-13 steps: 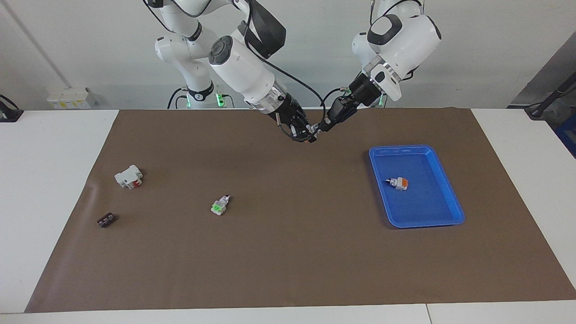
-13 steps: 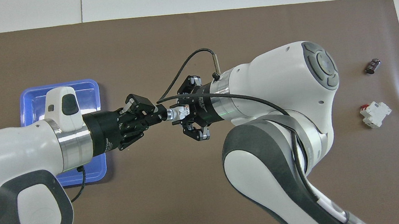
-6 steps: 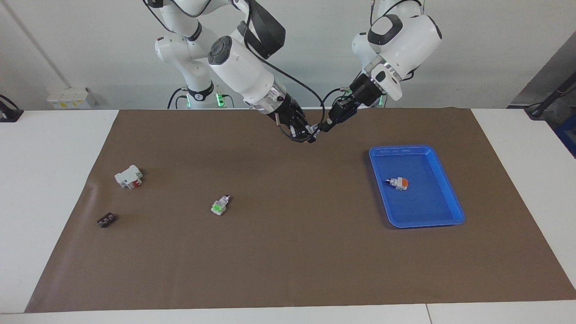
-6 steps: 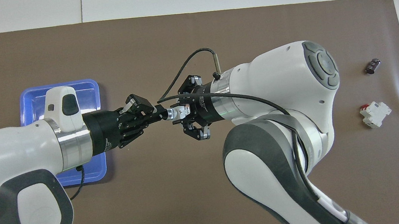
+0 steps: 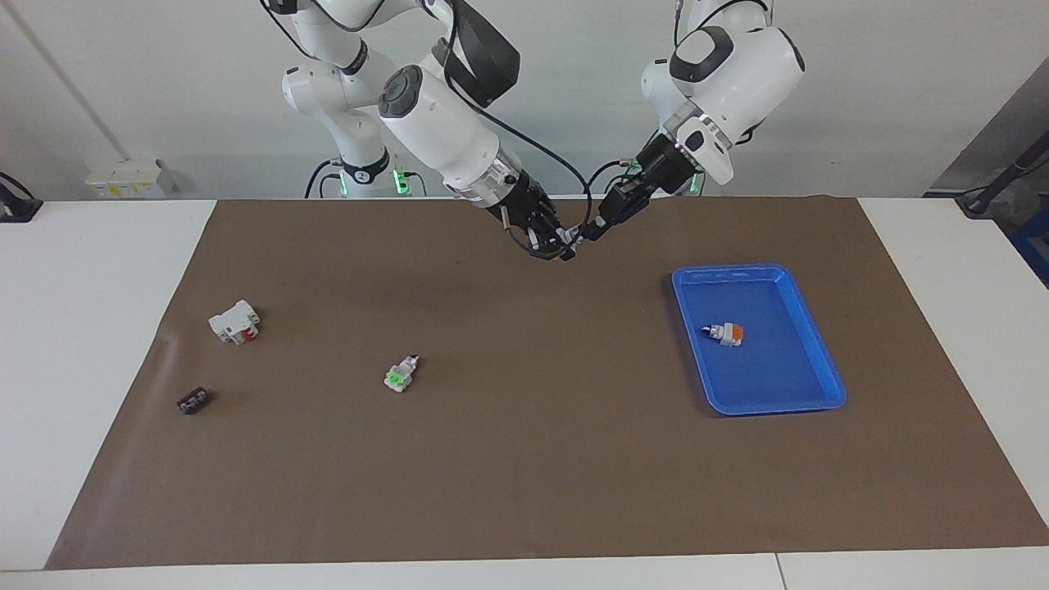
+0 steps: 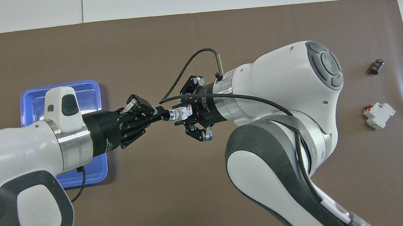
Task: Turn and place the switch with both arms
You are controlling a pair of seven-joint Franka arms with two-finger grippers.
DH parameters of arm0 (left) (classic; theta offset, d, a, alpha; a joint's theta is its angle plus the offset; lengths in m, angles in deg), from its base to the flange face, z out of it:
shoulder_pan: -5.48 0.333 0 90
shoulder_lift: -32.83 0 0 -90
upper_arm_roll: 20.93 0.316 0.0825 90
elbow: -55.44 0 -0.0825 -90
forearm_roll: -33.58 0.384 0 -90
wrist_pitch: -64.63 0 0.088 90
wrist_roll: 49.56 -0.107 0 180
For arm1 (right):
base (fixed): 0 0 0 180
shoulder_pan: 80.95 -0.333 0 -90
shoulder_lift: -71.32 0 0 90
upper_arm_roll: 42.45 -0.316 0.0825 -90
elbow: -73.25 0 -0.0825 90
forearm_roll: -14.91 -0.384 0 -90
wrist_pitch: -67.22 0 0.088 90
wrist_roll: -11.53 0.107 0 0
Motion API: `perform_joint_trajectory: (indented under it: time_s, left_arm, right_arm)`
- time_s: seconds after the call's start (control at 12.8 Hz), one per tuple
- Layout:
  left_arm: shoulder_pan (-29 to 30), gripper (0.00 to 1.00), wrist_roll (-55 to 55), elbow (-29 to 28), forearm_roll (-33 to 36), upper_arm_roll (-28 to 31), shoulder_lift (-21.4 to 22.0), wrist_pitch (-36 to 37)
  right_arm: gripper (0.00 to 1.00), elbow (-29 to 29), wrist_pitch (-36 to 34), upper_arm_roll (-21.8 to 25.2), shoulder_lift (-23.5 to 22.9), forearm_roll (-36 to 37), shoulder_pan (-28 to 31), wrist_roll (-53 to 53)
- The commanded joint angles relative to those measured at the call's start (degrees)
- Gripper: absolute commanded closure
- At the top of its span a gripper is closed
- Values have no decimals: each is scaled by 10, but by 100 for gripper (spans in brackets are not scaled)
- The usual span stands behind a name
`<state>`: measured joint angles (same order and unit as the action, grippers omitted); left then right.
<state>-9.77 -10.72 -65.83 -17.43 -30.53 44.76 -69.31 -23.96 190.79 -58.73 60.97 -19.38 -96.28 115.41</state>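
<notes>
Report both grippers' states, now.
Left gripper: shut on the switch, held in the air over the brown mat.
Right gripper: shut on the same switch.

Three switches: one [image 6: 180, 113] between the grippers, one green-faced [image 5: 401, 374], one orange-faced [image 5: 725, 332], in the tray. One blue tray [image 5: 811, 336]. One white-and-red block [image 5: 234, 321]. One black block [image 5: 193, 401], seemingly. Two arms.

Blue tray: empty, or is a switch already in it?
Not empty: one switch with an orange face lies inside the blue tray, on its floor.
</notes>
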Motion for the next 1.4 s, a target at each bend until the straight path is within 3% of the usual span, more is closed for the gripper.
perform_joint_trajectory:
  time_s: [0.0,0.78,1.01,1.33]
  left_arm:
    - [-10,100,95,-1,-8,4,1,-8]
    - [-23,100,593,2,-3,1,2,-9]
    - [-18,100,661,-1,-1,1,2,-11]
    - [-14,100,663,0,2,2,2,-11]
  right_arm:
    - [100,5,-3,-5,1,5,5,12]
    - [100,5,-5,-5,1,5,5,13]
    - [100,5,-6,-5,1,5,6,13]
    - [100,5,-6,-5,1,5,6,13]
